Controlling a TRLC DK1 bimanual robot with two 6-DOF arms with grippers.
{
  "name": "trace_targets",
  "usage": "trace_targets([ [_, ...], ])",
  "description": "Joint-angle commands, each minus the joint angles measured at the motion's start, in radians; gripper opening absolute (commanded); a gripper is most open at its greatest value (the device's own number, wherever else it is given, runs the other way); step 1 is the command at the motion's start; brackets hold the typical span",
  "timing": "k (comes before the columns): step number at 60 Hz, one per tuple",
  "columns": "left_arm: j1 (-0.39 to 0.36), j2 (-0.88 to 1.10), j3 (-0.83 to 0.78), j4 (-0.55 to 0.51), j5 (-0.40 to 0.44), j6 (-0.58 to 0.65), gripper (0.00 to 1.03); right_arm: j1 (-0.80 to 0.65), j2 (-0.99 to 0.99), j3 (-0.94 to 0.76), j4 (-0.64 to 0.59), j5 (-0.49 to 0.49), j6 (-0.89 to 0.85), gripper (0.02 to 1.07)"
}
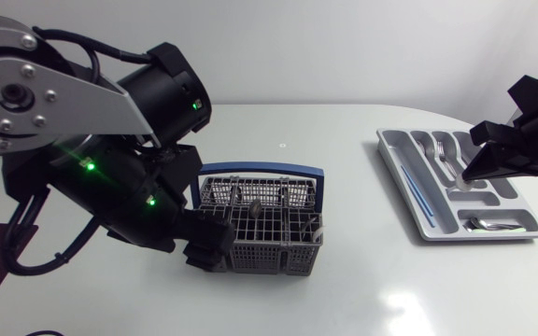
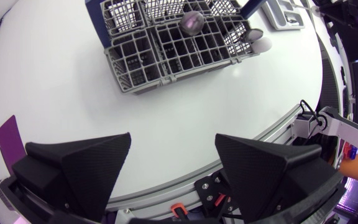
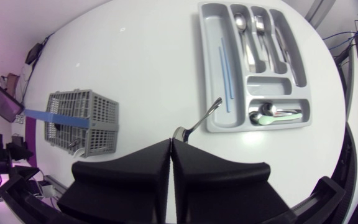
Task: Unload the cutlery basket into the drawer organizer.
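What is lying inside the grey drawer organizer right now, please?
The drawer organizer holds two thin blue sticks, cutlery in the long slots, and spoons in the cross slot. In the head view my right arm, carrying another spoon, covers its middle.

The white desk [image 1: 344, 168] had a glossy top with rounded corners. Two things lay directly on it, well apart. A grey plastic cutlery basket [image 1: 269, 254] with a blue handle stood upright left of the desk's middle, nearer the front edge than the back edge. A grey drawer organizer [image 1: 402, 163], a shallow tray with long compartments side by side and shorter ones at one end, lay flat near the desk's right edge, toward the back right corner and slightly skewed to that edge. Bright reflections showed on the desk's surface near the front edge.
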State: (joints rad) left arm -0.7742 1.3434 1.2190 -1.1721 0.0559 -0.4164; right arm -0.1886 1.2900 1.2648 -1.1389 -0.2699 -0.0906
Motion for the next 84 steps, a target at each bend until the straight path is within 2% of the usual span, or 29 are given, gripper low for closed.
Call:
trace_targets([
  [1, -0.008, 0.003, 0.025, -0.011, 0.012, -0.016, 0.95, -0.026, 0.015, -0.044, 0.056, 0.061, -0.009, 0.08],
  [18, -0.013, 0.005, 0.022, -0.009, 0.012, -0.016, 0.95, -0.126, 0.129, -0.096, 0.237, 0.213, -0.032, 0.08],
  [21, -0.013, 0.005, 0.020, -0.009, 0.012, -0.016, 0.95, -0.133, 0.147, -0.122, 0.326, 0.281, -0.034, 0.08],
  [43, -0.045, 0.031, 0.031, -0.008, 0.012, -0.028, 0.95, -0.201, 0.315, -0.150, 0.484, 0.425, -0.040, 0.08],
  [60, -0.091, 0.096, 0.065, 0.017, 0.012, -0.064, 0.95, -0.232, 0.404, -0.174, 0.548, 0.452, -0.054, 0.08],
  [74, -0.094, 0.129, 0.103, 0.029, 0.012, -0.101, 0.95, -0.232, 0.430, -0.216, 0.623, 0.439, -0.069, 0.08],
  [84, -0.094, 0.131, 0.103, 0.029, 0.012, -0.102, 0.95, -0.230, 0.417, -0.232, 0.642, 0.408, -0.061, 0.21],
])
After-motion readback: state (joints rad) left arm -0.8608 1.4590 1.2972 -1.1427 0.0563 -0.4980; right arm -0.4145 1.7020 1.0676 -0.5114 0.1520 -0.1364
